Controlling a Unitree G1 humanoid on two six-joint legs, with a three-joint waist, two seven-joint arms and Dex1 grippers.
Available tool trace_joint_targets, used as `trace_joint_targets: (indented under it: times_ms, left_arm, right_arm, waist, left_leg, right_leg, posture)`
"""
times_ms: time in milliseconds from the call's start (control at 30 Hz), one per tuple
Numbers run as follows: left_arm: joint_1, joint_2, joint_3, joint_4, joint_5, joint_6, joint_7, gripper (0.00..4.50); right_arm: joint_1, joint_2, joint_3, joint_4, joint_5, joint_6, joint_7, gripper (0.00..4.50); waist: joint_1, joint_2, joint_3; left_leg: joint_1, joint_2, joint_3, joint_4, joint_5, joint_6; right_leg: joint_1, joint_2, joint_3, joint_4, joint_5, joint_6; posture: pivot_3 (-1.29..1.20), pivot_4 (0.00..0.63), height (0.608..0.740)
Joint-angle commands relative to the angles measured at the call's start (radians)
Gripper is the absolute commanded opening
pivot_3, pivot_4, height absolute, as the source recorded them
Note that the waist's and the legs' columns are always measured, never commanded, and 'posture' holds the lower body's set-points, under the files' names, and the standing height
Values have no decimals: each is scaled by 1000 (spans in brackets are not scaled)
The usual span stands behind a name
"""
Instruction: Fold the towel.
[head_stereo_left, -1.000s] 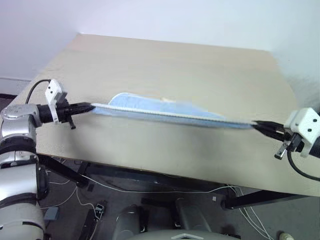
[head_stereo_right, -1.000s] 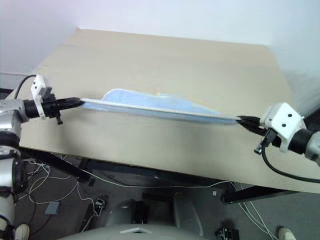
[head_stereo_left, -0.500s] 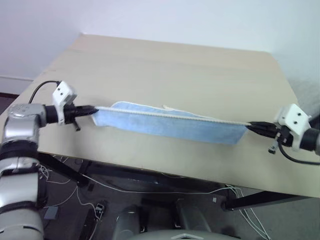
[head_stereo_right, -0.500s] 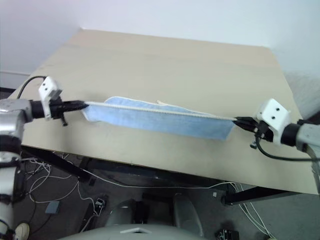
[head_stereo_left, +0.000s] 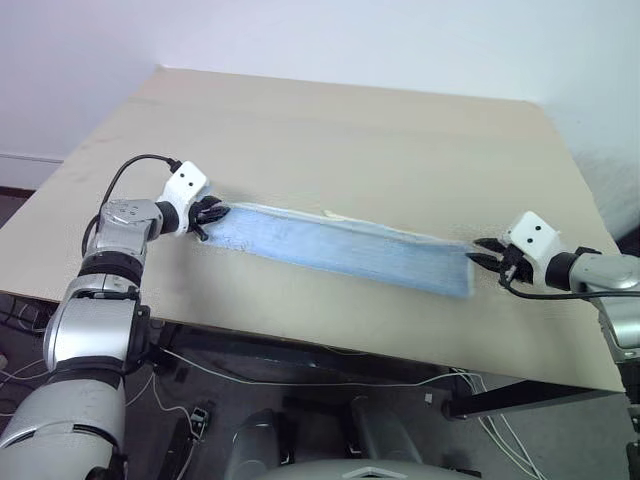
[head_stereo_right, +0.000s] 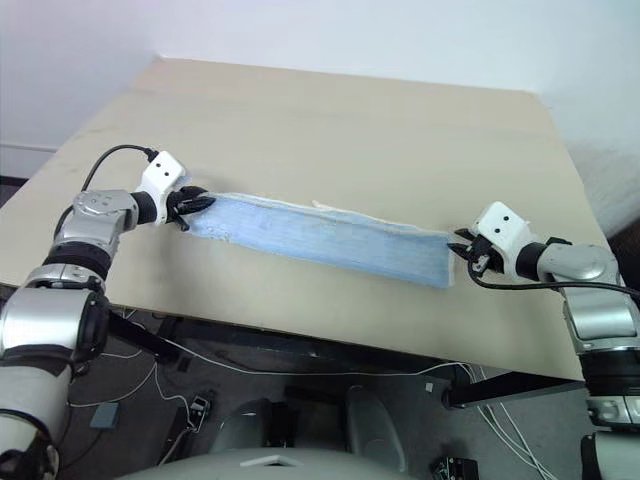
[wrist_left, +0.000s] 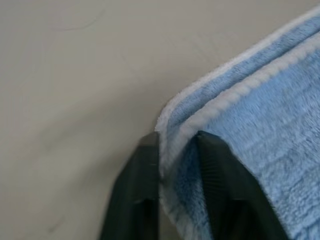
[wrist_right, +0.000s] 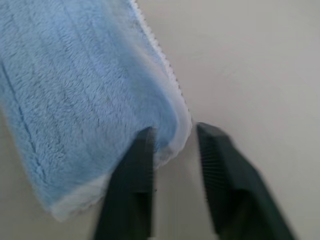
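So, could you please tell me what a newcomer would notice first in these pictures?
The long light blue terry-cloth towel with white corded edging lies folded into a narrow strip across the near part of the pale wooden table. The left pincer sits at one end and the right pincer at the other, both with fingers parted around the towel's corners.

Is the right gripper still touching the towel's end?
Cannot tell. In the right wrist view the right gripper stands open, the towel corner between its fingers; no plain gap or contact shows at the finger beside the cloth.
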Motion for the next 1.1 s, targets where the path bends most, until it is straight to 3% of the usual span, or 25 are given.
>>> trace_joint_targets:
  times_ms: [33, 167, 200, 267, 400, 533, 667, 900, 1100]
  left_arm:
    - [-42, 2, 20, 6, 4, -21, 60, 2793]
    - [-49, -4, 52, 14, -18, -6, 119, 4191]
    - [-54, -4, 70, 15, -33, 3, 137, 4204]
    - [-61, -1, 101, 16, -53, 18, 171, 4204]
    - [-45, 22, 136, -11, -76, -16, 167, 4204]
    - [27, 10, 116, -87, -93, -73, 9, 4204]
    - [97, -22, 117, -185, -147, -63, -176, 4204]
    - [209, -64, 75, -388, -213, 38, -401, 4204]
    - [297, -85, 27, -565, -241, 128, -478, 4204]
  right_arm:
    - [8, -9, -65, -23, 12, 0, -35, 2750]
    - [56, -15, -118, -83, 23, 21, -66, 4151]
    - [79, -13, -145, -118, 29, 34, -81, 4485]
    - [121, -3, -195, -189, 53, 74, -106, 4485]
    - [264, 121, -357, -488, 227, 377, -230, 4485]
    - [312, 366, -513, -705, 528, 765, -464, 4485]
    - [318, 543, -627, -785, 783, 962, -660, 4485]
    - [404, 689, -636, -754, 1184, 993, -994, 4485]
    - [363, 738, -540, -630, 1344, 849, -1236, 4485]
  waist:
    - [0, 0, 0]
    - [1, 0, 0]
    - [1, 0, 0]
    - [0, 0, 0]
    - [1, -1, 0]
    - [1, 0, -2]
    - [1, 1, -2]
    - [-2, 1, -2]
    - [-6, 1, -2]
  left_leg:
    - [0, 0, 0, 0, 0, 0]
    - [0, 0, 0, 0, 0, 0]
    - [0, 0, 0, 0, 0, 0]
    - [0, 0, 0, 0, 0, 0]
    - [0, 1, -1, -1, 0, 0]
    - [1, 1, -1, -1, 0, -1]
    - [1, 0, -1, -2, 0, -1]
    - [0, 0, -1, -2, 0, -1]
    - [1, 0, -2, -2, 0, 0]
  right_leg:
    - [0, 0, 0, 0, 0, 0]
    - [0, 0, 0, 0, 0, 0]
    - [0, 0, 0, 0, 0, 0]
    - [0, 0, 0, 0, 0, 0]
    - [0, 0, 0, 0, 0, 0]
    - [2, 0, 0, 0, 0, 0]
    - [1, -2, -1, 0, -1, -3]
    - [1, -3, -2, -1, -2, -4]
    - [2, -3, -1, -1, -2, -4]
  posture:
    - [0, 150, 722]
    - [0, 150, 722]
    - [0, 150, 722]
    - [0, 150, 722]
    - [0, 150, 722]
    - [0, 150, 722]
    - [0, 150, 722]
    - [0, 150, 722]
    - [0, 150, 722]
